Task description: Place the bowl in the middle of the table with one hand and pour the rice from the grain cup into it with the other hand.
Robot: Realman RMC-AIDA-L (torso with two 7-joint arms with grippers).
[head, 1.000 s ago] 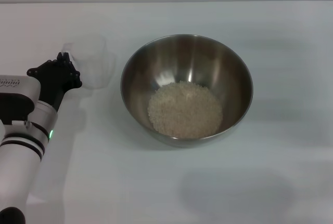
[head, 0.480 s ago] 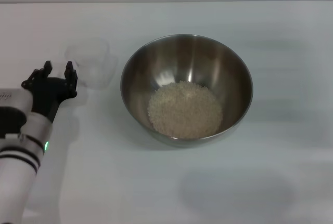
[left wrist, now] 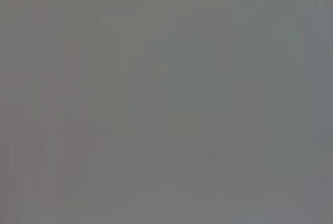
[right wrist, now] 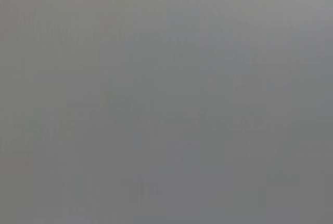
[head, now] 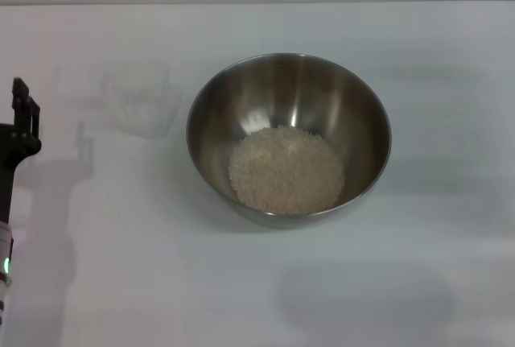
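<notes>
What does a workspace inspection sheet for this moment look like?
Surface: plain white table, bare around the items.
Job's things: large stainless-steel bowl mid-table holding a heap of off-white rice; small clear plastic grain cup upright and empty at the bowl's left, apart from it.
Clutter: nothing seen.
Grippers: black left gripper at the left edge, clear of the cup; right not in view.
Cables: nothing seen.
Surroundings: grey strip beyond the far edge.

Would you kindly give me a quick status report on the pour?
Left end effector at table's left edge, empty. Right arm not in view. Rice in bowl; grain cup upright beside it, empty. Nothing in the way.
</notes>
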